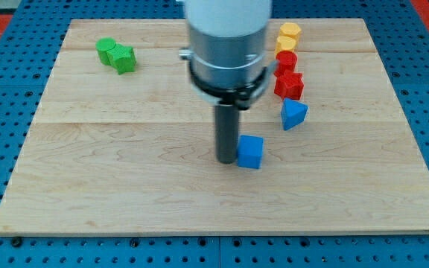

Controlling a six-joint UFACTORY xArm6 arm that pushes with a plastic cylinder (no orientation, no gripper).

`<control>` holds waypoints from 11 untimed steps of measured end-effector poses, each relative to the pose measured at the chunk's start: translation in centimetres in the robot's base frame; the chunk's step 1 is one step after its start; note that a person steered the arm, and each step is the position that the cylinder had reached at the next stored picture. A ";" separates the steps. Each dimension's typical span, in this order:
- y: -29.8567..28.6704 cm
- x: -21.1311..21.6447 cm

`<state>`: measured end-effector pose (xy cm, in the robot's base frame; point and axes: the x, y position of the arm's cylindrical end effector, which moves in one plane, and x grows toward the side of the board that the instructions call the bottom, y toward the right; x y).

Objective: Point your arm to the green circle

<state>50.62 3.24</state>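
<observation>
Green circle sat near the bench's top-left corner, touching a green star-like block. Our tip, no gripper to open or close, touched the blue cube. We risked nudging both greens on overshooting.

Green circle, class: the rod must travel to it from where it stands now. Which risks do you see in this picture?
1. My tip touches or nearly touches the blue cube on its left; a careless start could shove that block.
2. The green circle sits against a second green block, so overshooting could push either, or end pointing at the wrong one.
3. The arm's wide body hides part of the board's top, so anything there goes unseen.
</observation>
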 end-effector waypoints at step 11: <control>-23.4 -26.3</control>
